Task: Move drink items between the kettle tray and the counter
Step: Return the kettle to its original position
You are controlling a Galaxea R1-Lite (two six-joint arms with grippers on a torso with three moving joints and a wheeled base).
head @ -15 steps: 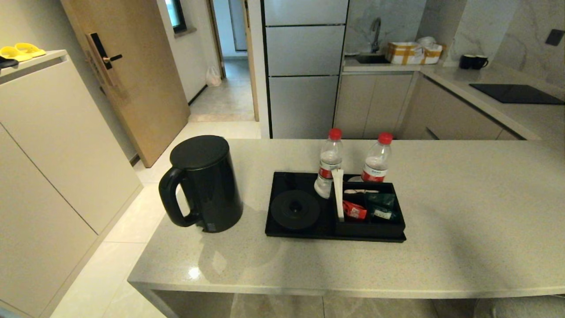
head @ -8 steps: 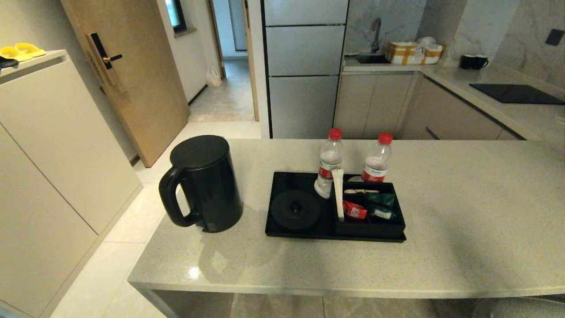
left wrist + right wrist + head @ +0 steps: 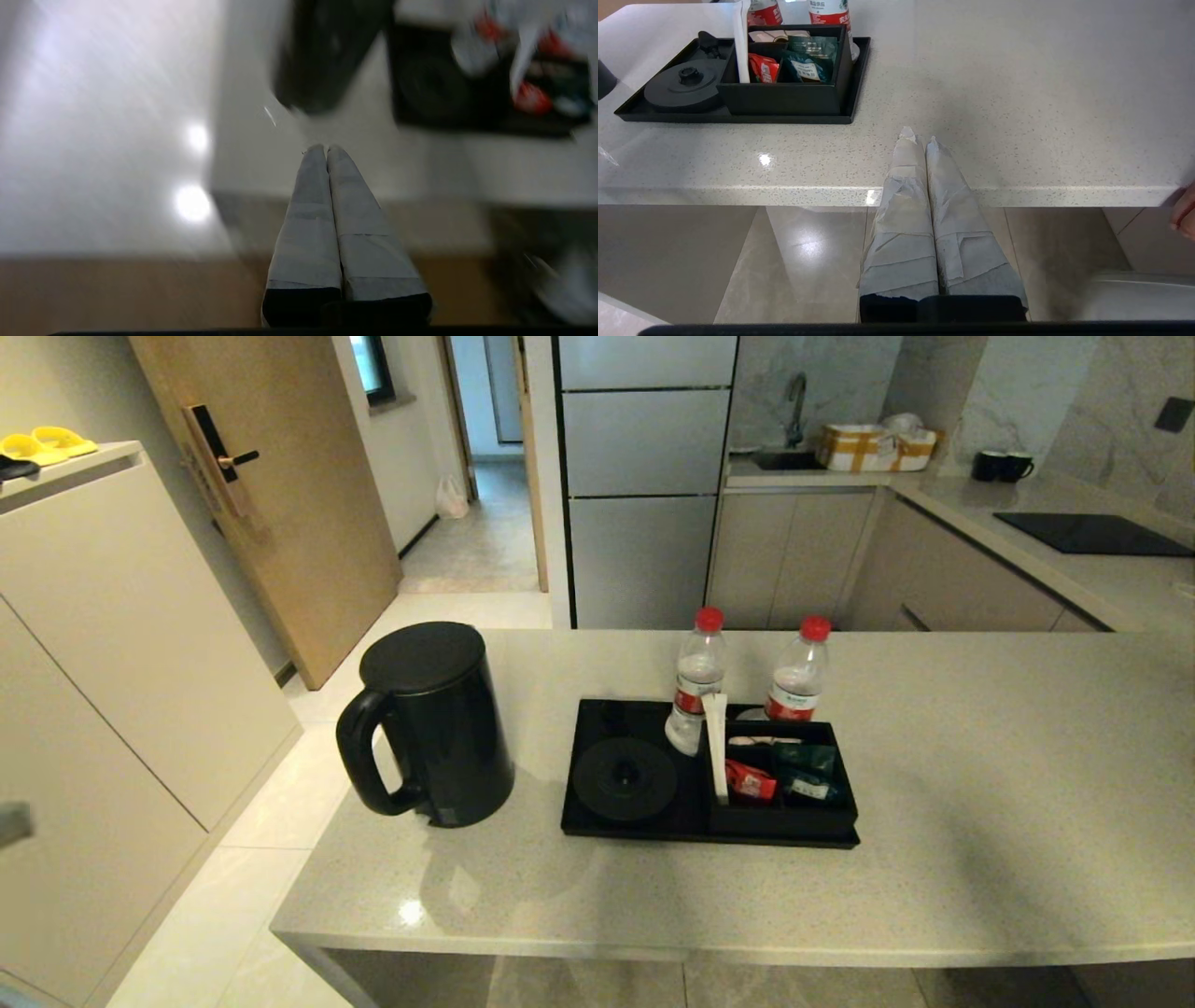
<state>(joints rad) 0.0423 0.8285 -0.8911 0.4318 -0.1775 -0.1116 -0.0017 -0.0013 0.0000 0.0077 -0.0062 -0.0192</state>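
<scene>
The tall black kettle (image 3: 429,723) stands on the beige counter (image 3: 980,784), left of the black kettle tray (image 3: 635,833). The tray's round base disc (image 3: 625,778) is bare. Two red-capped water bottles (image 3: 698,681) (image 3: 799,677) stand at the tray's far side. A dark green sachet (image 3: 805,761) lies in the compartment box (image 3: 782,819). My left gripper (image 3: 326,149) is shut and empty, off the counter's near left corner, with the kettle (image 3: 327,56) ahead. My right gripper (image 3: 920,137) is shut and empty at the counter's front edge, right of the tray (image 3: 738,117).
Red sachets (image 3: 750,780) and a white stick (image 3: 716,747) share the box. A farther worktop with a black hob (image 3: 1092,534) runs at the back right. White cabinets (image 3: 112,644) stand on the left. Someone's fingers (image 3: 1184,215) show at the counter's right end.
A grey part at the head view's bottom right has dropped out of sight. A small grey piece has appeared at its left edge. Kettle, tray and bottles have not moved.
</scene>
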